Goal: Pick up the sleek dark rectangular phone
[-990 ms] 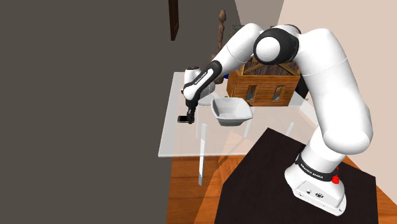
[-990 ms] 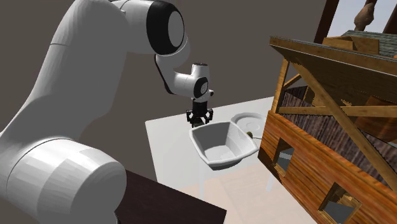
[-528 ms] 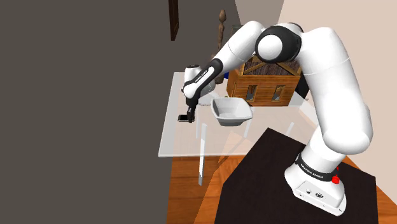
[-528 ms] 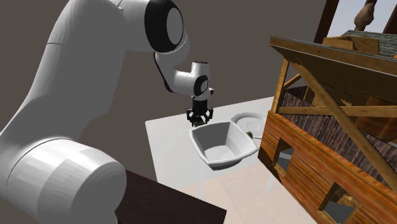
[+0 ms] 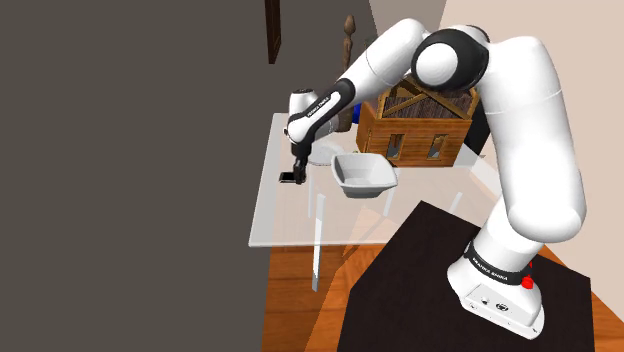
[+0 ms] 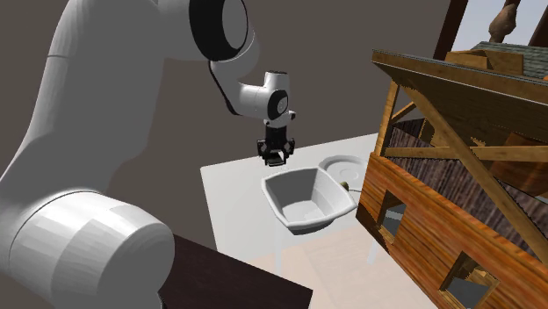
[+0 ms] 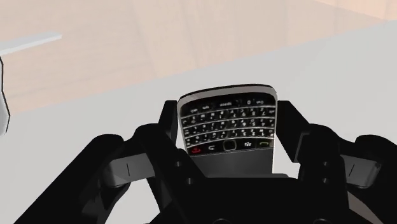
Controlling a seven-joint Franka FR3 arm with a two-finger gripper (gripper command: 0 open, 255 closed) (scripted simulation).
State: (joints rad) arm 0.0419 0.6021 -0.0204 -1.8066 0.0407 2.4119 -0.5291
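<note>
Above the pale glassy desk (image 5: pixel 280 225) your black gripper (image 6: pixel 275 159) has risen, pinching the dark rectangular keypad phone (image 7: pixel 228 124); lift looks secured.

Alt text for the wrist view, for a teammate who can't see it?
The black gripper clasps a dark phone with a small keyboard between its two fingers. A pale tabletop lies beyond it.

Flat even light, soft shading on the white arm (image 5: pixel 530 150) — tabletop (image 5: pixel 285 215) washed pale, edges crisp
</note>
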